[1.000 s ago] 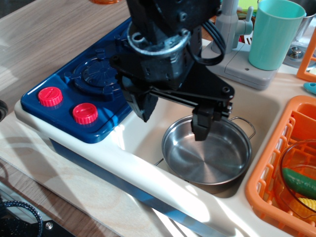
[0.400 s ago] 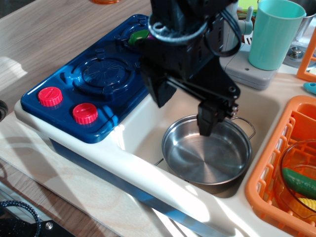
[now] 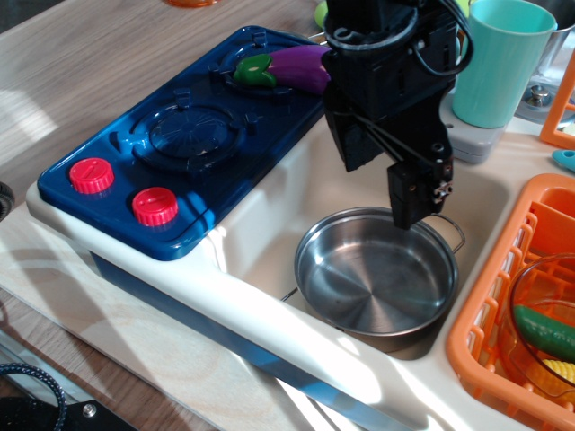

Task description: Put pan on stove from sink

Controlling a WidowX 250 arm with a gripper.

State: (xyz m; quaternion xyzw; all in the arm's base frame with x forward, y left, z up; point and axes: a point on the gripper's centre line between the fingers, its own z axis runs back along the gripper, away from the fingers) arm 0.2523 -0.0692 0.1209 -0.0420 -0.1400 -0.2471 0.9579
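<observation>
The pan (image 3: 377, 277) is sitting flat in the sink (image 3: 269, 215), toward its right end, with one wire handle showing at its far right rim. The black gripper (image 3: 384, 184) is hanging over the sink above the pan's far edge, its jaws spread apart and gripping nothing; the right finger is ending just above the rim, though contact cannot be told. The stove (image 3: 171, 157) is lying to the left of the sink, two red knobs (image 3: 123, 190) at its front, and an eggplant (image 3: 286, 68) is resting on its far burner. A teal cup (image 3: 499, 59) is standing behind the sink, and an orange rack (image 3: 517, 310) is sitting at the right, all on the wooden table (image 3: 81, 63).
</observation>
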